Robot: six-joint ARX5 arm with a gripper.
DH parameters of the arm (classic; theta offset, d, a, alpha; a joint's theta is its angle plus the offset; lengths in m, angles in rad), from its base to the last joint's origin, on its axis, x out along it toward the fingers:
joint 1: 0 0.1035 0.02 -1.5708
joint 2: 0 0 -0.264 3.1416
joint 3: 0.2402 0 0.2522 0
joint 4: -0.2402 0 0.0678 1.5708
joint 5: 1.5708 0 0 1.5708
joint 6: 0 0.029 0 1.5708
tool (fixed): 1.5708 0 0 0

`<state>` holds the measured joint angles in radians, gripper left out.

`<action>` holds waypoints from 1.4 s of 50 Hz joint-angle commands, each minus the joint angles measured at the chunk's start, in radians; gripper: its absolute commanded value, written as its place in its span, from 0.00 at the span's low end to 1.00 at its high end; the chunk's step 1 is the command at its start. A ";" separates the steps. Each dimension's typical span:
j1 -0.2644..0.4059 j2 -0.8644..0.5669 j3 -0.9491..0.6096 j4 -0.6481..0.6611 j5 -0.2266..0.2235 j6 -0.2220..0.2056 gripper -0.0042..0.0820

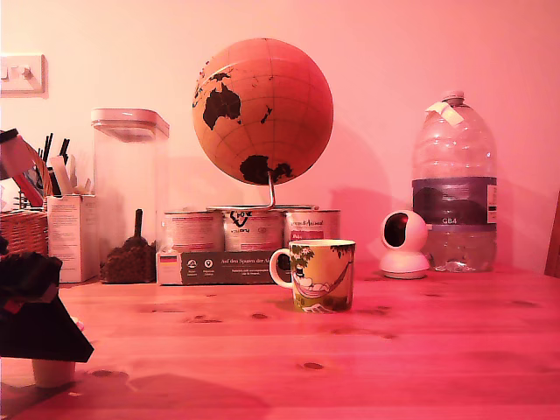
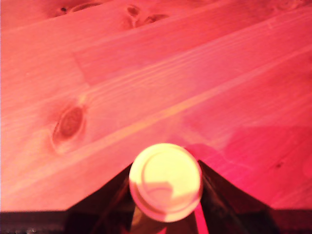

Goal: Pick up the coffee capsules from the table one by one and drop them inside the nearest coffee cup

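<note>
A small pale coffee capsule (image 1: 52,374) stands at the table's (image 1: 367,359) front edge on the exterior view's left, right under my black gripper (image 1: 51,360). In the wrist view the capsule's round flat end (image 2: 165,181) fills the gap between the two dark fingers (image 2: 217,195), which lie against both its sides. Whether it rests on the wood or hangs just above it I cannot tell. The yellow-green coffee cup (image 1: 319,276) with the hammock drawing stands upright mid-table, well to the right of the gripper in the exterior view, its handle towards the gripper.
Behind the cup stand three labelled tins (image 1: 249,232) on a dark box, under a globe (image 1: 262,109). A tall clear canister (image 1: 129,197), a carton and a basket (image 1: 22,232) are at the back left. A white round camera (image 1: 404,245) and a big water bottle (image 1: 455,188) are at the back right.
</note>
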<state>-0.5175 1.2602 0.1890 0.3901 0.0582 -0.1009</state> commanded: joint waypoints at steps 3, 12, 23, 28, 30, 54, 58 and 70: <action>-0.002 0.000 0.013 0.008 0.009 0.017 0.21; -0.002 -0.035 0.013 0.003 0.035 0.031 0.21; -0.002 -0.156 0.013 -0.066 0.058 0.031 0.19; -0.003 -0.227 0.013 -0.114 0.069 0.031 0.19; -0.003 -0.258 0.013 -0.138 0.075 0.031 0.19; -0.003 -0.593 0.017 -0.291 0.126 -0.008 0.15; -0.003 -0.625 0.022 -0.317 0.125 -0.006 0.15; -0.003 -0.676 0.023 -0.322 0.125 -0.004 0.15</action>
<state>-0.5175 0.5892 0.1944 0.0566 0.1818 -0.1024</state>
